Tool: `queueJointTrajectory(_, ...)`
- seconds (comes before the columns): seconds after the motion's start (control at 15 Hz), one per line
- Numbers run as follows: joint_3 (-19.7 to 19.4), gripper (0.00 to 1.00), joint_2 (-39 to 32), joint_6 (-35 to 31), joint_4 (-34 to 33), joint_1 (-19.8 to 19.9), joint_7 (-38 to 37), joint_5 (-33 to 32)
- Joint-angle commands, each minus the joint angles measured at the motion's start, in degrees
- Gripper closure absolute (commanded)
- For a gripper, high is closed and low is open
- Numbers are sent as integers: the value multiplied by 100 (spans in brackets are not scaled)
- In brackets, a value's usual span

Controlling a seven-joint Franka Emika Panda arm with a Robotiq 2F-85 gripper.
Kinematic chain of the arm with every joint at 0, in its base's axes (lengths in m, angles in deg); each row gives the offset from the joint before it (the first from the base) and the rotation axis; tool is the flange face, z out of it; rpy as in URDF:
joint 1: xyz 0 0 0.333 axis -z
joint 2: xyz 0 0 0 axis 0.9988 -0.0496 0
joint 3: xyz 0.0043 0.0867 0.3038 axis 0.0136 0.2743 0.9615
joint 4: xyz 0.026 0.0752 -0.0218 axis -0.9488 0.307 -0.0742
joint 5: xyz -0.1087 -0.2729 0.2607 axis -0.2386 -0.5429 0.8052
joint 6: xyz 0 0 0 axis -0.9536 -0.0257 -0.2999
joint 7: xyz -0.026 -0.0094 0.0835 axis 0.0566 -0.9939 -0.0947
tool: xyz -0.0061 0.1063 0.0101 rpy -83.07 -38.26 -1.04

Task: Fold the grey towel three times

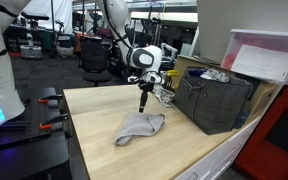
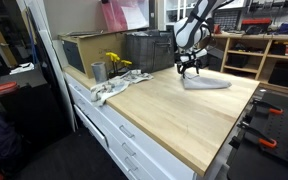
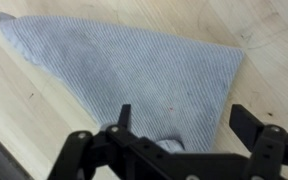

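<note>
1. The fingers (image 3: 246, 122) stand spread wide, pinching nothing, and hang close over the towel (image 3: 134, 75).
2. The towel lies on the counter (image 1: 94, 125) in a folded, roughly triangular shape, under and ahead of the fingers. A small bunch of its near edge rises between them.
3. A dark bin (image 1: 216, 100) sits on the counter to one side of the fingers, apart from the towel.
4. Well away from the fingers, a cup (image 2: 99, 71), yellow flowers (image 2: 117, 62) and a crumpled cloth (image 2: 112, 89) lie together.

Tabletop (image 1: 94, 120) bare around grey towel (image 1: 142, 127); dark bin (image 1: 212, 100) near, obstructing one side.
</note>
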Motion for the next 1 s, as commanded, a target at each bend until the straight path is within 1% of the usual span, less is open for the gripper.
queueJointTrajectory(0.0,118,0,523,-422,781,432,428,659)
queueJointTrajectory(0.33,212,0,900,-746,1406,1042,1003,1796)
queueJointTrajectory(0.53,245,0,1100,-793,1700,1310,1259,2354)
queueJointTrajectory(0.8,177,0,1385,-877,2116,1502,1512,2722)
queueJointTrajectory(0.93,120,0,1450,-961,2285,1526,1559,2723)
